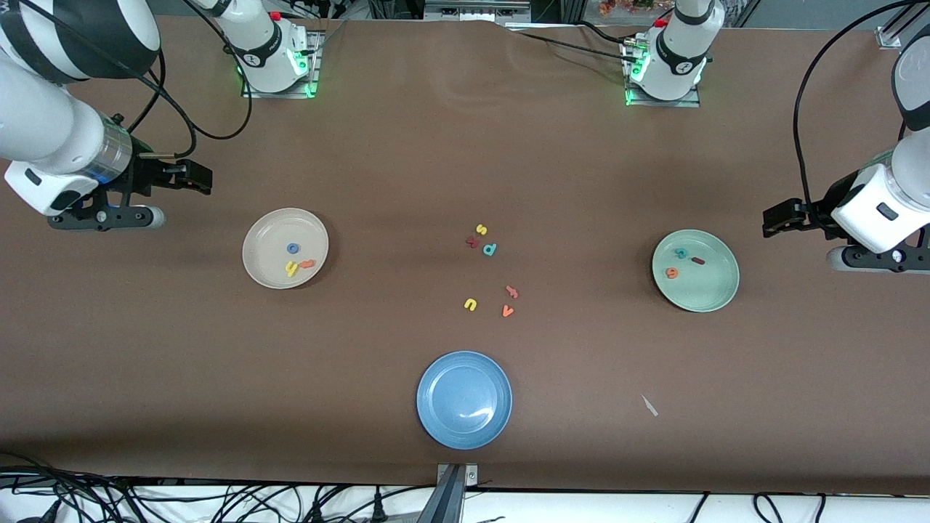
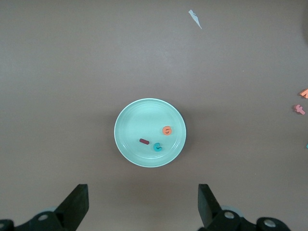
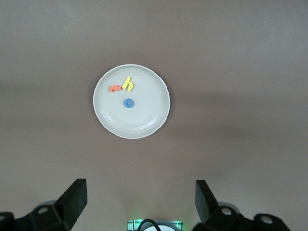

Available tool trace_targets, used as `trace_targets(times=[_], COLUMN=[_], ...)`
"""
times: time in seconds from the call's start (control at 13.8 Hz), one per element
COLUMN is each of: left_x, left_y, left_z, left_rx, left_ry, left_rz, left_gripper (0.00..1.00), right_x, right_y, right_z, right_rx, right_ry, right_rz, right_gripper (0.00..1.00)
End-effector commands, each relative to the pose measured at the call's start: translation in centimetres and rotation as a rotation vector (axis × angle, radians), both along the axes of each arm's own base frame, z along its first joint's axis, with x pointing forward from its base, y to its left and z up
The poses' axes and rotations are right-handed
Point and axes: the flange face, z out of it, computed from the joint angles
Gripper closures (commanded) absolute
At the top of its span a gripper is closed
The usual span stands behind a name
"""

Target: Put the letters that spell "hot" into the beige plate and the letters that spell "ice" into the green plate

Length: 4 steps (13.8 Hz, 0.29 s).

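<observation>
The beige plate [image 1: 261, 250] holds a blue o [image 1: 293, 248], a yellow h [image 1: 291, 269] and an orange t [image 1: 307, 264]. In the green plate [image 1: 716, 287] lie a teal c [image 1: 681, 253], a dark red i [image 1: 698, 260] and an orange e [image 1: 672, 273]. My right gripper [image 1: 196, 178] hangs open and empty over bare table at the right arm's end, apart from the beige plate [image 3: 144, 120]. My left gripper [image 1: 776, 218] hangs open and empty at the left arm's end, beside the green plate [image 2: 139, 120].
Loose letters lie mid-table: yellow s [image 1: 481, 229], dark red x [image 1: 472, 242], teal d [image 1: 490, 250], salmon letter [image 1: 512, 292], yellow u [image 1: 470, 304], orange v [image 1: 507, 311]. A blue plate [image 1: 436, 378] sits nearer the camera, with a white scrap [image 1: 649, 405] beside it.
</observation>
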Motion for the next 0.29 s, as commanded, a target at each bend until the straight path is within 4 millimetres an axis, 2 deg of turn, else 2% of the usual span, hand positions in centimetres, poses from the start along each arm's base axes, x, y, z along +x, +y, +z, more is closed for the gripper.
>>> trace_targets(times=[0.0,0.22], left_x=[-0.18,-0.19], left_y=[0.22,0.13], left_z=[0.72,0.65], left_rx=[0.008,0.007], left_ry=[0.003,0.004], left_rz=[-0.014,-0.015], left_gripper=[0.00,0.00], right_x=[-0.62,-0.61], right_y=[-0.20,-0.20], right_z=[0.96,0.96], right_rx=[0.019,0.020], right_ry=[0.015,0.015], right_rz=[0.000,0.005], right_gripper=[0.00,0.00])
